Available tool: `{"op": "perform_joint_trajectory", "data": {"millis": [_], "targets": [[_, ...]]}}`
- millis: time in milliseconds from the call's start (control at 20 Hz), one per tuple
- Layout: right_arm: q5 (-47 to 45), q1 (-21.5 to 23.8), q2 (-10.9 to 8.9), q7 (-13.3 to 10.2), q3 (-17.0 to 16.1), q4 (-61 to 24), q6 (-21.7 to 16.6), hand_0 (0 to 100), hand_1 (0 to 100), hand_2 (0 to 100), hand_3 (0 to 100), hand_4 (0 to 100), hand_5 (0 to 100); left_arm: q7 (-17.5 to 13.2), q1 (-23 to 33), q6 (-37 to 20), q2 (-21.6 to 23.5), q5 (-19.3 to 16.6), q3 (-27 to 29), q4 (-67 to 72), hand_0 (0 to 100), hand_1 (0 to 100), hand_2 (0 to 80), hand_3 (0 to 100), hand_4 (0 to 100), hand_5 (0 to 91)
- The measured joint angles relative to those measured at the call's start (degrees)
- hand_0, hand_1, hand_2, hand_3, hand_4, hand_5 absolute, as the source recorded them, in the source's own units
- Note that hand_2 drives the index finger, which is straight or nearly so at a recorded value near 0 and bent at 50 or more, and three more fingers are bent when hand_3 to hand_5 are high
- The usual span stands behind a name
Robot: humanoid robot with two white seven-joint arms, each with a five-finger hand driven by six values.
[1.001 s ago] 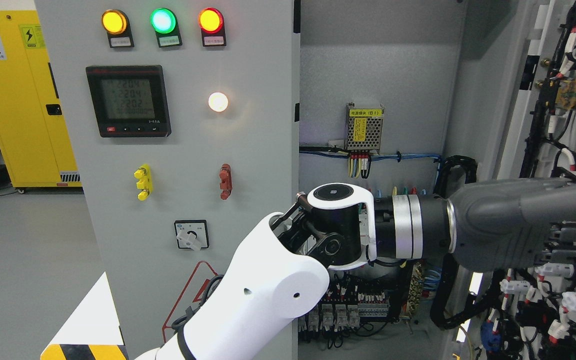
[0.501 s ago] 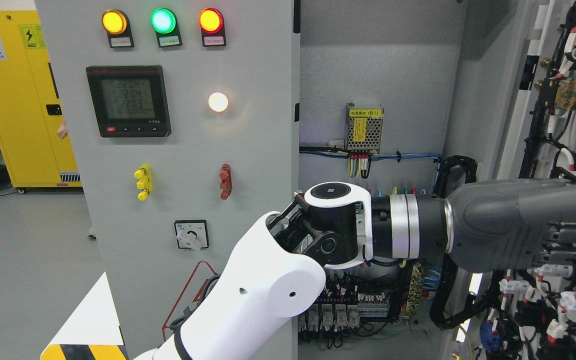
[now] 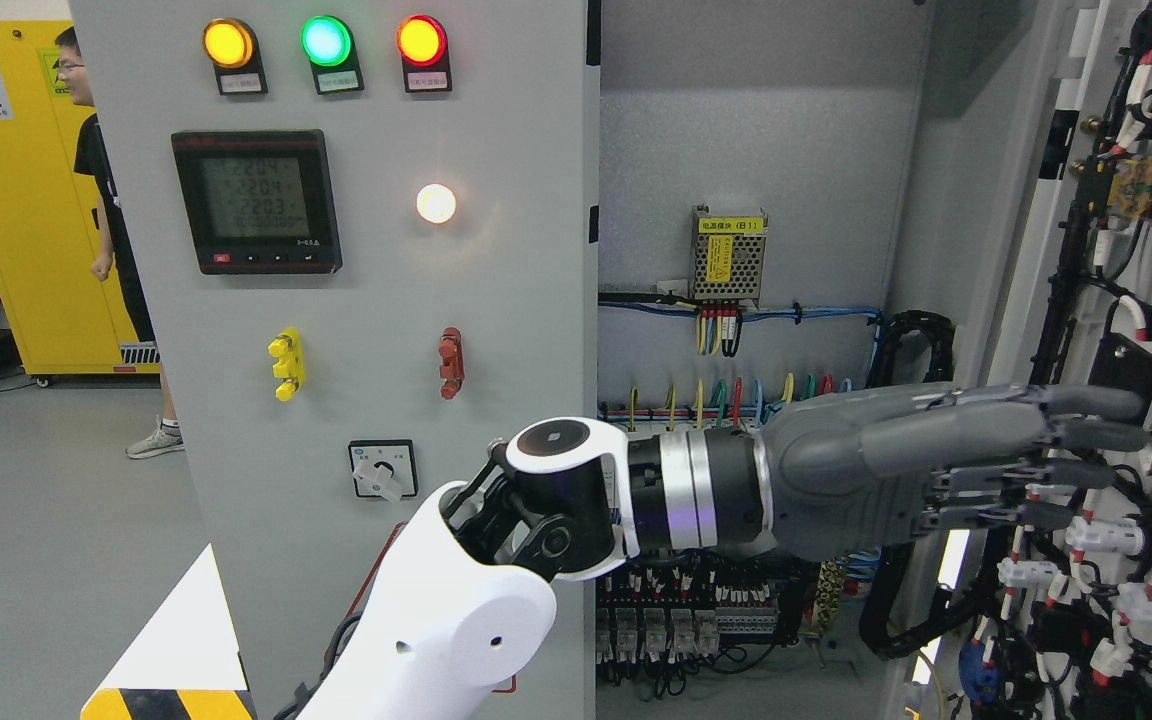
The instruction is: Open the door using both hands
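The grey cabinet's right door [image 3: 1056,200] stands swung open at the picture's right, its inner face covered in wiring. My left arm [image 3: 456,610] comes up from the lower left and reaches across the opening. My left hand [image 3: 1096,450] is grey, its fingers [image 3: 986,425] stretched out straight toward the open door and holding nothing. The fingertips overlap the door's inner wiring; I cannot tell whether they touch it. The left door panel [image 3: 386,260] with lamps, meter and switches faces me. My right arm is out of view.
Inside the cabinet [image 3: 756,130] sit a small power module [image 3: 729,255], coloured wires and terminal rows [image 3: 676,620]. A person [image 3: 111,230] stands at the left beside a yellow cabinet [image 3: 26,220]. A black cable chain [image 3: 911,340] hangs by the hinge.
My left arm has drawn back to the left and dropped lower, bringing the whole hand into view with its fingers extended. A person has stepped into view at the left.
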Motion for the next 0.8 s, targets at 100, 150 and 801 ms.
{"op": "perform_joint_trajectory", "data": {"millis": [100, 150, 801], "targets": [[0.00, 0.00, 0.00, 0.00, 0.00, 0.00, 0.00, 0, 50, 4, 0, 0, 0, 2.07, 4.59, -0.24, 1.48, -2.94, 1.02, -1.93, 12, 56, 0.0, 0, 0, 0.0], [0.00, 0.00, 0.00, 0.00, 0.00, 0.00, 0.00, 0, 50, 4, 0, 0, 0, 3.20, 6.86, -0.27, 2.18, -4.09, 1.51, -2.83, 12, 56, 0.0, 0, 0, 0.0], [0.01, 0.00, 0.02, 0.00, -0.02, -0.01, 0.00, 0, 50, 4, 0, 0, 0, 6.64, 41.32, -5.80, 9.62, -14.02, 7.32, -9.96, 12, 56, 0.0, 0, 0, 0.0]]}}
